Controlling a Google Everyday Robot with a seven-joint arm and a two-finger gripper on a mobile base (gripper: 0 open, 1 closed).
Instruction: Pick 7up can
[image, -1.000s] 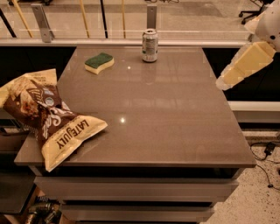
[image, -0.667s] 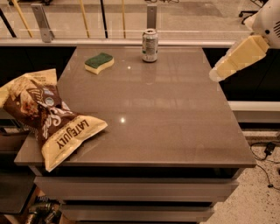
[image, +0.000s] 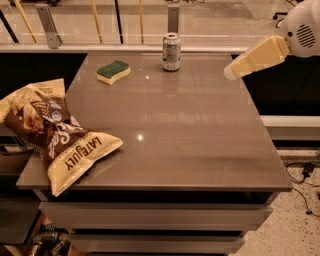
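The 7up can (image: 171, 51) stands upright at the 12 o'clock edge of the table (image: 200, 140), close to the far rim, with bare tabletop on all sides. The green-topped sponge (image: 113, 71) lies toward 11 o'clock, near the can but apart from it, and the chip bag (image: 55, 135) sprawls at 8 to 9 o'clock, hanging over the left edge and well out of the way. The gripper (image: 236, 71) hangs in the air at about 2 o'clock, over the table's right edge, pointing down and left toward the can but well apart from it. It carries nothing that I can see, and I cannot tell whether it is open or closed. The step in hand looks like the reach, with the grasp not yet begun. To do it well, I would come in from the 3 o'clock side at about mid-height on the can, keeping level instead of swooping down onto the shiny top. The gripper should be spread wider than the can before it closes in. The can is light and tall for its base and sits near the far rim, so a glancing touch could tip it or nudge it off — slow the last stretch, centre the can, then close firmly and lift straight up.
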